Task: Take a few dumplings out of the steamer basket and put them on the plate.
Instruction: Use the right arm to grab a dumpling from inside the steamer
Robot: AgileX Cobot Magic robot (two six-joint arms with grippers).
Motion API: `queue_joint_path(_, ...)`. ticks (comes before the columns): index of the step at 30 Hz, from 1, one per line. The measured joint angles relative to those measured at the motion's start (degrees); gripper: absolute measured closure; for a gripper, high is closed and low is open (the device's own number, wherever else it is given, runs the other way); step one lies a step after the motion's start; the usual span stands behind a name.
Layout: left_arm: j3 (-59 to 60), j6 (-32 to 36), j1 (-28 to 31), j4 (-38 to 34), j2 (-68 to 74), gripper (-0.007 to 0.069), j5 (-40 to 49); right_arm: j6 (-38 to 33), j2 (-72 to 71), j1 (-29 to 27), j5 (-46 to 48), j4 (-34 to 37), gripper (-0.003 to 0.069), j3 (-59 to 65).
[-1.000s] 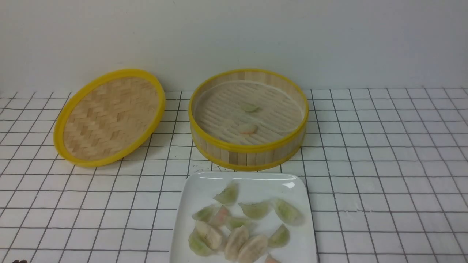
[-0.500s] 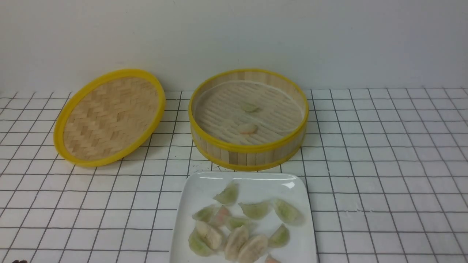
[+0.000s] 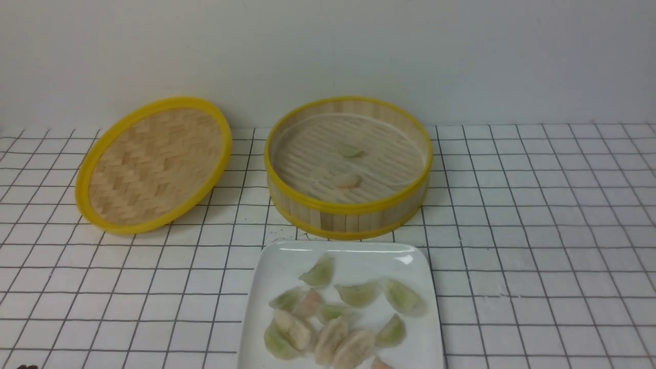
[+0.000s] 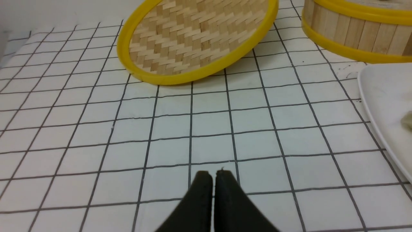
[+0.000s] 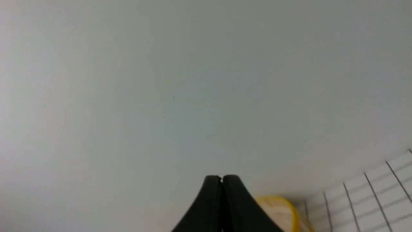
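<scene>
Left tool [image 4: 212,175]: black tips pressed together with nothing between them, over the white gridded counter [image 3: 538,215], on the near side of the lid.
Lid [image 3: 154,164]: shallow woven bamboo with a yellow rim, tilted, far edge raised; to the left of the steamer basket and apart from it.
Steamer basket [image 3: 348,218]: round, uncovered, slatted wall with yellow rims; stands at the middle back of the counter.
Green dumpling [image 3: 351,151]: on the basket floor, toward the far side.
Pink-orange dumpling [image 3: 348,180]: on the basket floor, nearer than the green one and apart from it.
Plate [image 3: 279,266]: white, just in front of the basket, its near edge cut off by the frame.
Pile of dumplings [image 3: 333,318]: about ten on the plate, green and beige, several overlapping.
Right tool [image 5: 221,178]: tips pressed together, empty, raised and facing the pale wall.
</scene>
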Motion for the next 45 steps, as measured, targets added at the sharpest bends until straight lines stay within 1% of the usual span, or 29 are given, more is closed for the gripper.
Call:
queue_joint_path(1, 0.0, 0.0, 0.0, 0.0, 0.0, 0.0631, 0.0, -1.2, 5.5, 0.0, 5.8, -2.1, 0.0672, -3.8)
queue_joint_path(2, 0.0, 0.0, 0.0, 0.0, 0.0, 0.0631, 0.0, -1.7, 8.9, 0.0, 9.3, -3.3, 0.0672, -7.6)
queue_joint_path(4, 0.0, 0.0, 0.0, 0.0, 0.0, 0.0631, 0.0, -2.7, 22.5, 0.0, 22.3, -7.2, 0.0672, -17.6)
queue_joint_path(6, 0.0, 0.0, 0.0, 0.0, 0.0, 0.0631, 0.0, -2.9, 31.6, 0.0, 30.0, -9.3, 0.0672, -25.4)
queue_joint_path(7, 0.0, 0.0, 0.0, 0.0, 0.0, 0.0631, 0.0, -2.9, 32.7, 0.0, 30.8, -9.6, 0.0672, -25.4)
queue_joint_path(8, 0.0, 0.0, 0.0, 0.0, 0.0, 0.0631, 0.0, -2.9, 42.8, 0.3, 38.2, -11.6, 0.0672, -33.9)
queue_joint_path(9, 0.0, 0.0, 0.0, 0.0, 0.0, 0.0631, 0.0, -2.9, 49.2, 1.0, 42.2, -13.1, 0.0672, -38.1)
queue_joint_path(10, 0.0, 0.0, 0.0, 0.0, 0.0, 0.0631, 0.0, -2.9, 52.3, 1.5, 44.3, -13.9, 0.0671, -41.3)
queue_joint_path(12, 0.0, 0.0, 0.0, 0.0, 0.0, 0.0631, 0.0, -1.9, 61.8, 4.1, 46.8, -16.7, 0.0669, -48.7)
queue_joint_path(14, 0.0, 0.0, 0.0, 0.0, 0.0, 0.0631, 0.0, 0.1, 69.2, 7.3, 47.2, -19.7, 0.0669, -56.4)
queue_joint_path(15, 0.0, 0.0, 0.0, 0.0, 0.0, 0.0631, 0.0, 0.4, 70.0, 7.7, 47.2, -20.1, 0.0669, -56.4)
queue_joint_path(16, 0.0, 0.0, 0.0, 0.0, 0.0, 0.0631, 0.0, 2.6, 76.1, 11.3, 47.4, -22.9, 0.0669, -63.4)
queue_joint_path(17, 0.0, 0.0, 0.0, 0.0, 0.0, 0.0631, 0.0, 3.6, 78.6, 12.9, 47.5, -23.9, 0.0669, -66.0)
queue_joint_path(18, 0.0, 0.0, 0.0, 0.0, 0.0, 0.0631, 0.0, 4.2, 80.4, 14.1, 47.6, -24.5, 0.0669, -67.9)
queue_joint_path(19, 0.0, 0.0, 0.0, 0.0, 0.0, 0.0631, 0.0, 5.5, 84.4, 16.7, 47.8, -25.7, 0.0669, -71.6)
queue_joint_path(23, 0.0, 0.0, 0.0, 0.0, 0.0, 0.0631, 0.0, 6.6, 94.7, 22.5, 48.1, -27.5, 0.0663, -82.3)
queue_joint_path(25, 0.0, 0.0, 0.0, 0.0, 0.0, 0.0631, 0.0, 6.6, 98.0, 23.9, 48.2, -28.0, 0.0656, -86.1)
queue_joint_path(27, 0.0, 0.0, 0.0, 0.0, 0.0, 0.0631, 0.0, 5.5, 104.4, 26.1, 48.2, -28.9, 0.0627, -92.4)
queue_joint_path(28, 0.0, 0.0, 0.0, 0.0, 0.0, 0.0631, 0.0, 5.1, 106.1, 26.5, 48.2, -29.2, 0.062, -94.1)
queue_joint_path(29, 0.0, 0.0, 0.0, 0.0, 0.0, 0.0631, 0.0, 4.5, 109.3, 27.3, 48.3, -29.7, 0.0591, -98.3)
queue_joint_path(30, 0.0, 0.0, 0.0, 0.0, 0.0, 0.0631, 0.0, 4.4, 110.4, 27.5, 48.3, -30.0, 0.0582, -99.5)
queue_joint_path(34, 0.0, 0.0, 0.0, 0.0, 0.0, 0.0631, 0.0, 3.8, 121.1, 28.3, 48.4, -31.5, 0.0427, -111.8)
queue_joint_path(36, 0.0, 0.0, 0.0, 0.0, 0.0, 0.0631, 0.0, 3.9, 123.7, 28.3, 48.4, -31.9, 0.0363, -114.0)
queue_joint_path(37, 0.0, 0.0, 0.0, 0.0, 0.0, 0.0631, 0.0, 3.9, 124.5, 28.3, 48.4, -32.2, 0.0316, -114.9)
queue_joint_path(40, 0.0, 0.0, 0.0, 0.0, 0.0, 0.0631, 0.0, 3.9, 125.6, 28.3, 48.6, -33.8, 0.0221, -115.4)
queue_joint_path(43, 0.0, 0.0, 0.0, 0.0, 0.0, 0.0631, 0.0, 3.9, 126.4, 28.3, 48.6, -36.3, 0.0162, -115.7)
queue_joint_path(45, 0.0, 0.0, 0.0, 0.0, 0.0, 0.0631, 0.0, 3.9, 127.2, 28.3, 48.6, -37.5, 0.0141, -115.7)
